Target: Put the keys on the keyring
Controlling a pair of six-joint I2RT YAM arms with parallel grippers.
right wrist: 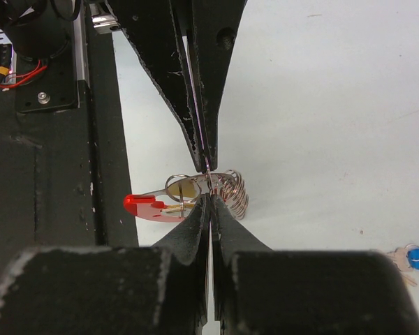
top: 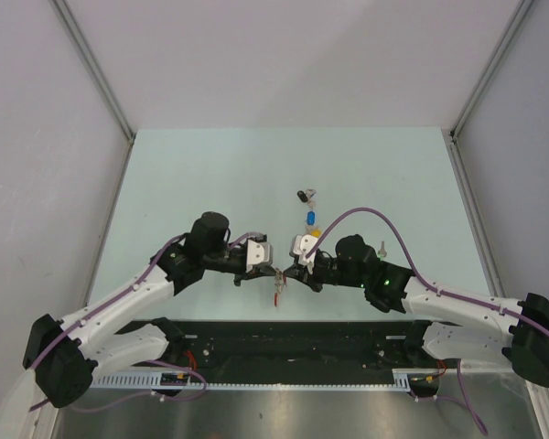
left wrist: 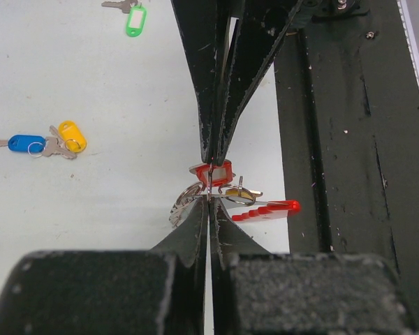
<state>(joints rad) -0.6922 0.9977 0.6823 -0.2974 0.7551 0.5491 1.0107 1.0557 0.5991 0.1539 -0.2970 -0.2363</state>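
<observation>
My two grippers meet tip to tip near the table's front edge, the left gripper point(top: 273, 272) and the right gripper point(top: 286, 272). Between them hangs the keyring: a red curved band point(left wrist: 269, 209) with a coil of silvery loops point(left wrist: 184, 206); it also shows in the right wrist view point(right wrist: 232, 192). My left gripper point(left wrist: 209, 204) is shut on a thin wire ring of it. My right gripper point(right wrist: 209, 199) is shut at a red-tagged key point(left wrist: 213, 172), whose tag shows in the left wrist view. The blue-tagged key point(left wrist: 26, 143) and the yellow-tagged key point(left wrist: 72, 135) lie loose on the table.
A green-tagged key point(left wrist: 135, 19) and a black-tagged key point(top: 304, 194) lie farther out on the pale table point(top: 210, 183). The black base rail point(top: 284, 338) runs along the near edge, just below the grippers. Grey walls enclose the table.
</observation>
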